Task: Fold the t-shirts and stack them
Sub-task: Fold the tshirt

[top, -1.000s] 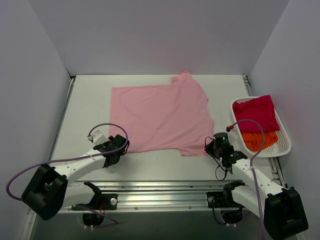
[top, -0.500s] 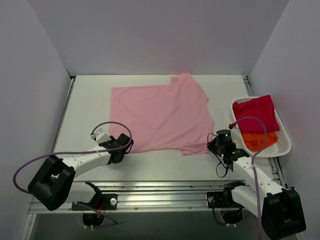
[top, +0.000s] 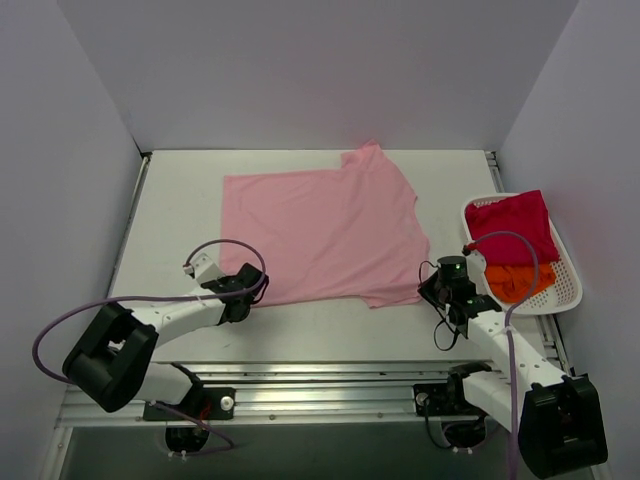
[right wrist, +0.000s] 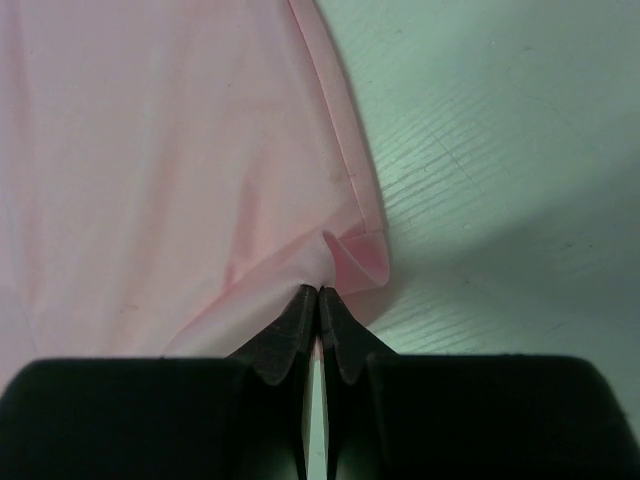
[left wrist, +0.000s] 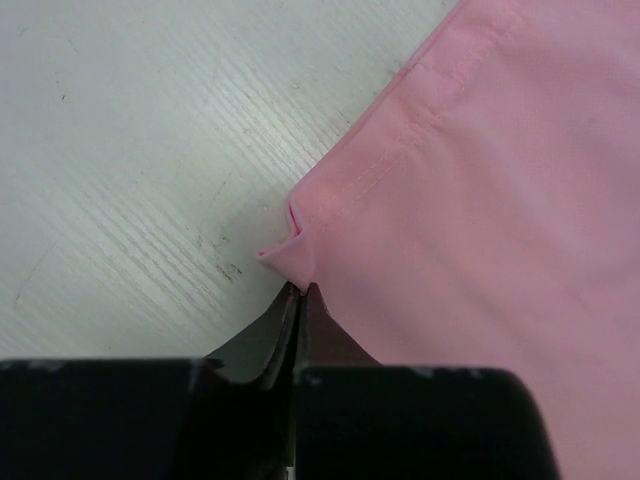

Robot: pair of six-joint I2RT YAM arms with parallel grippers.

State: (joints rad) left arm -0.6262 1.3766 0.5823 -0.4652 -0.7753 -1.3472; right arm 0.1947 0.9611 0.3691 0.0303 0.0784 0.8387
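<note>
Left fingers (left wrist: 262, 347), right fingers (right wrist: 285, 335) pinch pink t-shirt (top: 320, 235) — two more t-shirts (top: 510, 228), one basket (top: 566, 297).

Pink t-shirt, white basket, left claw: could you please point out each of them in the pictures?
pink t-shirt (top: 320, 235): top external view, middle of the spread cloth.
white basket (top: 568, 272): top external view, its right rim.
left claw (left wrist: 300, 292): left wrist view, between the fingertips shut on the shirt's corner.

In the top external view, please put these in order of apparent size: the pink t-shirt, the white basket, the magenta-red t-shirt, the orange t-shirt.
1. pink t-shirt
2. white basket
3. magenta-red t-shirt
4. orange t-shirt, judged by its visible part only; the magenta-red one covers the rest.
</note>
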